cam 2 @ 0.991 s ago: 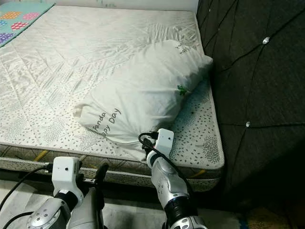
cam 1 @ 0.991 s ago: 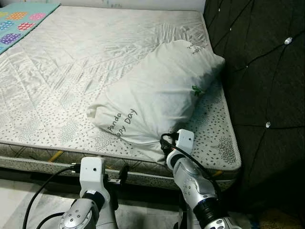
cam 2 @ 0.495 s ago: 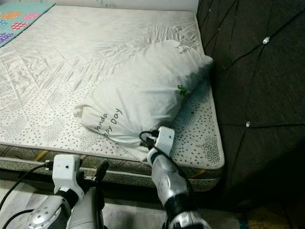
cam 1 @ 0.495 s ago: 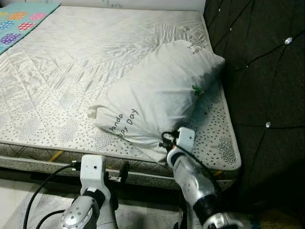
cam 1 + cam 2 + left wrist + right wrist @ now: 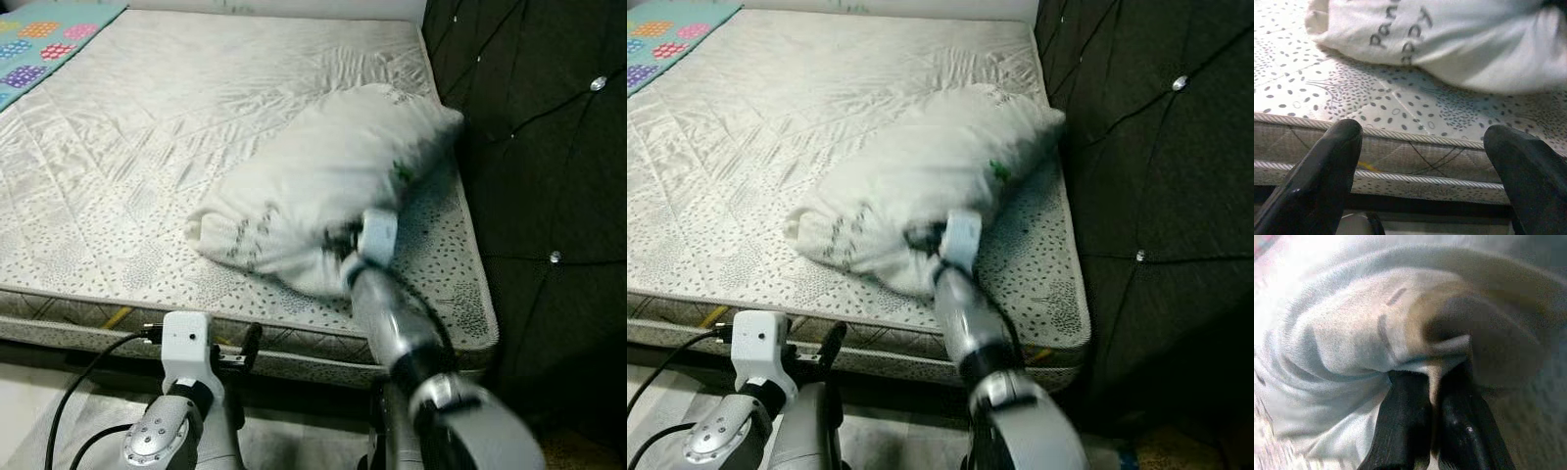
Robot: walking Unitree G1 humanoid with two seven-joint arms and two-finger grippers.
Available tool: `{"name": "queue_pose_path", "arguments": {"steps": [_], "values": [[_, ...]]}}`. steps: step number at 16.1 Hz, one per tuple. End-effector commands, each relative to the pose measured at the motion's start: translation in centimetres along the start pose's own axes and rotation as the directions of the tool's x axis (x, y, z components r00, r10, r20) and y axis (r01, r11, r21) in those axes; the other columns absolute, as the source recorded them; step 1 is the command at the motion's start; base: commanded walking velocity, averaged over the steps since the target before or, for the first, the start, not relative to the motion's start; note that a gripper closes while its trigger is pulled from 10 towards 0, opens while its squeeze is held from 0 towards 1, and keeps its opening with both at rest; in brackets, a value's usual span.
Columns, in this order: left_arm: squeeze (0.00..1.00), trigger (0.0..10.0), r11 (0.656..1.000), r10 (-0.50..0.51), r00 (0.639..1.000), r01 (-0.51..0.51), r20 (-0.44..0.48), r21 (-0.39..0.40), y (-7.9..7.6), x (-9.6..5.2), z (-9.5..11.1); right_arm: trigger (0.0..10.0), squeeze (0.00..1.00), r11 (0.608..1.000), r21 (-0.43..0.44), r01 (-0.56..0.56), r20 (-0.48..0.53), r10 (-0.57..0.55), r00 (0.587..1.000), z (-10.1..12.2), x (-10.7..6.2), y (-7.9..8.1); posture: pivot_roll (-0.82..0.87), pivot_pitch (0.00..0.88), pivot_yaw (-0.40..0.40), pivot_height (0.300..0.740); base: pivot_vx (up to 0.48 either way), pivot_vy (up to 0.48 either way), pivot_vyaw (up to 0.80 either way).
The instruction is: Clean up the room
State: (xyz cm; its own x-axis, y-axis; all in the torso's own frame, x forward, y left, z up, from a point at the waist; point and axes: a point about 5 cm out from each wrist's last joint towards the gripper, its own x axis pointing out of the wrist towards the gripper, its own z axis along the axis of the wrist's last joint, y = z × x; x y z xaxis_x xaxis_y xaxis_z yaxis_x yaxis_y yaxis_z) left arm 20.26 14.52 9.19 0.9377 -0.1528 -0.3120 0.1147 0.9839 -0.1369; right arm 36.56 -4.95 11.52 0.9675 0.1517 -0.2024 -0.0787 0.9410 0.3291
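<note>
My right gripper [image 5: 1432,382] pinches the pillow [image 5: 323,186] and has lifted its near corner off the mattress [image 5: 147,127]. My left gripper [image 5: 1420,161] stays wide open, holding nothing.

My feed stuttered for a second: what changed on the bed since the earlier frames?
The right gripper, jaws pinched on the pillow, has swung up and forward over the mattress, dragging the pillow's near corner along. The left gripper stayed open below the mattress edge.

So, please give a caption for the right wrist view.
Right hand pinching a fold of the white pillow, its black fingers closed on the fabric.
</note>
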Motion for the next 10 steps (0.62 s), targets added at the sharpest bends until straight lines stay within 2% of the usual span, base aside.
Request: {"name": "queue_pose_path", "arguments": {"steps": [1,5,10], "values": [[0.00,10.0,1.000,0.005,1.000,-0.005,0.000,0.008,0.2,0.0,0.0,0.0,0.00,1.000,0.024,-0.020,0.122,0.017,0.992,3.2,0.6,1.6,0.11,0.066,-0.024,0.574,0.000,0.000,0.00],[0.00,10.0,0.996,-0.085,0.994,0.086,0.069,-0.020,-0.7,0.2,1.2,0.0,0.00,0.998,-0.012,0.060,0.203,-0.057,0.978,5.9,1.3,-0.7,0.11,0.053,-0.018,0.574,0.000,0.000,0.00],[0.00,10.0,0.994,-0.111,0.990,0.112,0.084,-0.008,-0.9,0.4,1.5,0.0,0.00,0.988,-0.054,0.145,0.230,-0.129,0.964,6.9,1.5,-2.5,0.11,0.041,-0.012,0.574,0.000,0.000,0.00]]}}
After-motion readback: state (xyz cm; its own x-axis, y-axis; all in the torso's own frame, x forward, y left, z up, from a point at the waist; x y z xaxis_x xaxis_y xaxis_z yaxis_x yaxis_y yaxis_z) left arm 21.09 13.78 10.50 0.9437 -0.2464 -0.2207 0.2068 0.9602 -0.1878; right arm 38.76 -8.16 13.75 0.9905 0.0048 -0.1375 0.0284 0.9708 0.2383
